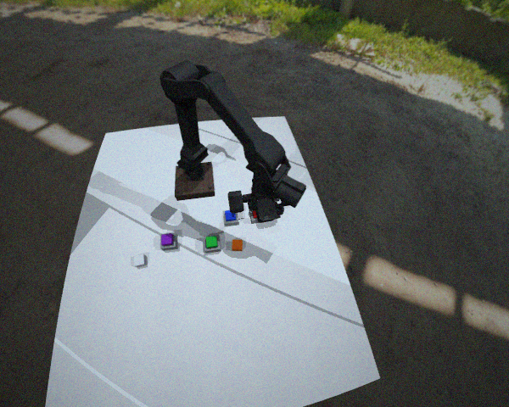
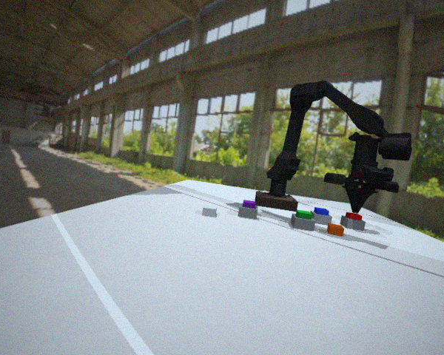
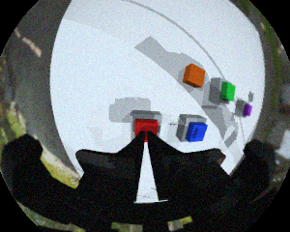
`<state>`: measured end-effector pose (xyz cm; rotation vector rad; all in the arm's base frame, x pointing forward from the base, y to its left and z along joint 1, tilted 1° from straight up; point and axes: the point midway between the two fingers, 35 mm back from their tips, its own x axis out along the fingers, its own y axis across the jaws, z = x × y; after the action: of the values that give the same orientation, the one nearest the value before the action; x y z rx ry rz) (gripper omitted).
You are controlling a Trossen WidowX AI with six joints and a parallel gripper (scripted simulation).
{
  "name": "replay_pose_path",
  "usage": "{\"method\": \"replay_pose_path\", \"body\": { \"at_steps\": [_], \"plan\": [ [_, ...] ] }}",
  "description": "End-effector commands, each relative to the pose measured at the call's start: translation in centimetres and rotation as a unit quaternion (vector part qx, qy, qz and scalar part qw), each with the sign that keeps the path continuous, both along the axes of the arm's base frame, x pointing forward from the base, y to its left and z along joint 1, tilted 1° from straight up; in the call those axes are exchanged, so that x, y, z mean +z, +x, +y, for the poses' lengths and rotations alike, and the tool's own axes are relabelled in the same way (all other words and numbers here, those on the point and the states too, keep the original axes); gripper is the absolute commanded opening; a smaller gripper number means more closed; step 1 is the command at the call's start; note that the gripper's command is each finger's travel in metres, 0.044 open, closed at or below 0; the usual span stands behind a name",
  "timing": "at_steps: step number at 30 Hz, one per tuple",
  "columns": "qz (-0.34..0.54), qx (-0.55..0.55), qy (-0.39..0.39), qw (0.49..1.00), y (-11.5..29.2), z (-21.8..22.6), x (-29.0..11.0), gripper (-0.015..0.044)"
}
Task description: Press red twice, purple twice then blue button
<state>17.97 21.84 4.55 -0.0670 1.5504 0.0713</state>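
White desk point(image 1: 202, 332) w/ thin grey line across it, green button point(image 1: 211, 242) on grey base, orange block point(image 1: 237, 244) just beside it, small white block point(image 1: 139, 259) apart, asphalt road point(image 1: 421, 197) around, grass verge point(image 1: 377, 47) behind
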Motion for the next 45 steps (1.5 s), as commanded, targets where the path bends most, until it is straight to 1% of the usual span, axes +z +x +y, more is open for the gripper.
{"method": "replay_pose_path", "body": {
  "at_steps": [1,24,25,28,29,35,45],
  "plan": [
    [0.003,-0.002,-0.001,1.0,-0.1,-0.1,-0.8,0.002],
    [0.003,-0.002,-0.001,1.0,-0.1,-0.1,-1.2,0.002],
    [0.001,0.0,-0.001,1.0,0.0,-0.1,-0.9,0.002],
    [0.003,-0.002,-0.001,1.0,-0.1,-0.1,1.9,0.002],
    [0.003,-0.002,-0.001,1.0,-0.1,-0.1,2.2,0.002],
    [0.003,-0.002,-0.001,1.0,-0.1,-0.1,2.0,0.002],
    [0.003,-0.002,-0.001,1.0,-0.1,-0.1,0.5,0.002]
  ]
}}
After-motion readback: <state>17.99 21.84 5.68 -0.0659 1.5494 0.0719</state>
